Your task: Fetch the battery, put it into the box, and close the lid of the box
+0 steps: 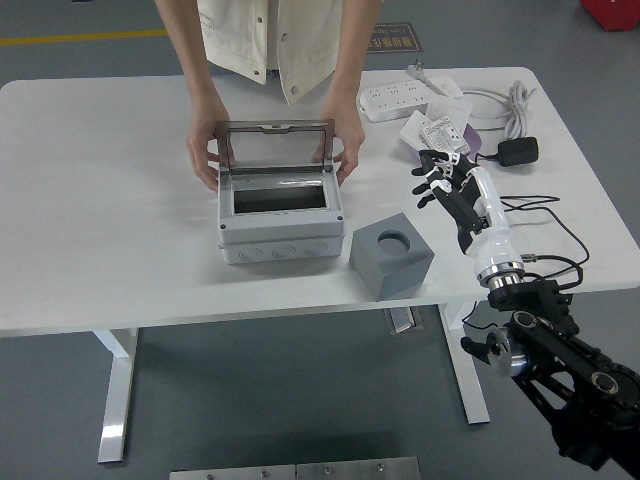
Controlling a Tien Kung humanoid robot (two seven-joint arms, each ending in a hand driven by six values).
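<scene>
Bright, even overhead light, no harsh hotspots. White table (100,200) reads near-clipped but keeps its edges. Soft short shadows under the box (280,225) and grey block (392,262); darker shade under the table. Faint glare on the clear lid (276,146). Focus sharp overall, right hand (447,180) slightly soft. Mild bowing at table edges.

White table (100,200) on white legs over grey floor (250,400), yellow line (80,38) at far left.
</scene>
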